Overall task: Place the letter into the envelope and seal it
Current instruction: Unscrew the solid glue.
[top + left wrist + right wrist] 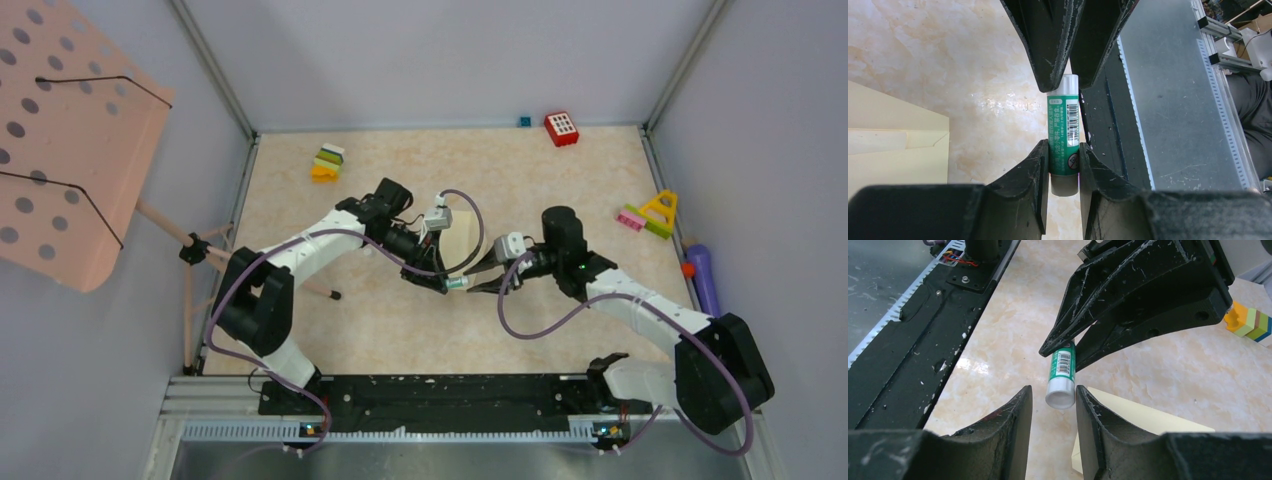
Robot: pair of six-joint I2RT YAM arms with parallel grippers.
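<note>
1. Top view: two arms, one glue stick (458, 284), one envelope (462, 240).
   - The left claw (443, 285) and right claw (474, 285) meet tip to tip mid-tabletop (380, 330), with the stick between them.
   - From up here I can't tell how far open either claw is.
   - The pale yellow envelope lies flat just beyond the claws, partly hidden by the left wrist.
   - Also out there: one striped block stack (327, 163), one red block (561, 128) and one pink-yellow-green toy (650, 215), all well apart from the action.

2. Left wrist view: the left claw (1064, 150) is squeezed down on the green-labelled glue stick (1064, 125), both fingers tight against its lower part.
   - The right claw (1064, 85) comes in from the top, its tips flanking the white end.
   - The one envelope (893, 150) sits at the left edge, flat on the tabletop (948, 60) and clear of both claws.

3. Right wrist view: the right claw (1054, 395) is at a narrow gap around the near end of the glue stick (1062, 367).
   - A sliver of tabletop shows on one side, so it's not clamped.
   - The left claw (1060, 347) pinches the far end.
   - The envelope (1138, 415) lies below the stick, its corner running behind one of the right claw's fingers.
</note>
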